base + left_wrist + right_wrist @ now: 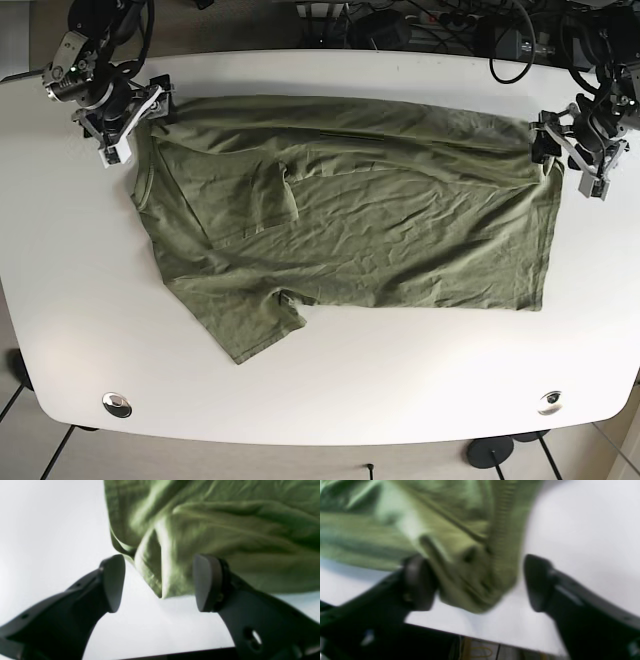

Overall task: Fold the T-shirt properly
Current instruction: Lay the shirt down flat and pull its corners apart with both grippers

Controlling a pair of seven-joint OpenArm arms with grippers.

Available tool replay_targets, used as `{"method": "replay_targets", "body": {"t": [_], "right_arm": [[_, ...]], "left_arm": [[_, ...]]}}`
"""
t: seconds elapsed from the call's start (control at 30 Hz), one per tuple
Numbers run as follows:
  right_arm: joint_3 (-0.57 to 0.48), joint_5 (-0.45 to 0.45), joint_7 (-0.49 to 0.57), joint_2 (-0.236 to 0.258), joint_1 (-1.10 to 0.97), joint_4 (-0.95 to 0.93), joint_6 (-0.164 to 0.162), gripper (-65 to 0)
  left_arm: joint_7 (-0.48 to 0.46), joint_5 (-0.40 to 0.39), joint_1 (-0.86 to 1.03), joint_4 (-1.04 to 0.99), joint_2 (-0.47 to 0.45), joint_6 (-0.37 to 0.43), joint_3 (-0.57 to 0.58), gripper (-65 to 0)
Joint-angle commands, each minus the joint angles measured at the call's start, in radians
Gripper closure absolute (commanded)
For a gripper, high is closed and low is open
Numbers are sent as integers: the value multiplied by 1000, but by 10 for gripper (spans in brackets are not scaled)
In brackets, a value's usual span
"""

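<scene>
An olive-green T-shirt [350, 220] is lying spread across the middle of the base view, wrinkled and partly doubled over along its upper edge. One sleeve is sticking out toward the lower left. Its upper corners are reaching the far left and far right, and in both wrist views those corners are bunching up.

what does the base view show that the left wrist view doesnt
Only the base view shows the whole T-shirt spread on the white table, its sleeve sticking out toward the near edge, and the right gripper at the far corner. Only the left wrist view shows the left gripper open, with a hem corner between its fingers. Both show green shirt cloth on the white table.
</scene>
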Motion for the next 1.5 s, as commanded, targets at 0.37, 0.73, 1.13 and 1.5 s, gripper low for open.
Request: {"method": "replay_targets", "body": {"t": [0.37, 0.73, 1.13, 1.5], "right_arm": [[165, 426, -144, 99, -7, 22, -1, -599], [160, 443, -144, 94, -7, 22, -1, -598], [31, 440, -140, 94, -3, 18, -1, -598], [41, 405, -138, 97, -21, 21, -1, -598]], "left_arm": [[105, -73, -51, 49, 48, -244, -133, -414], [103, 225, -37, 161, 226, -247, -1, -317], [88, 219, -133, -54, 270, -252, -236, -375], [-6, 237, -98, -69, 233, -252, -46, -181]]}}
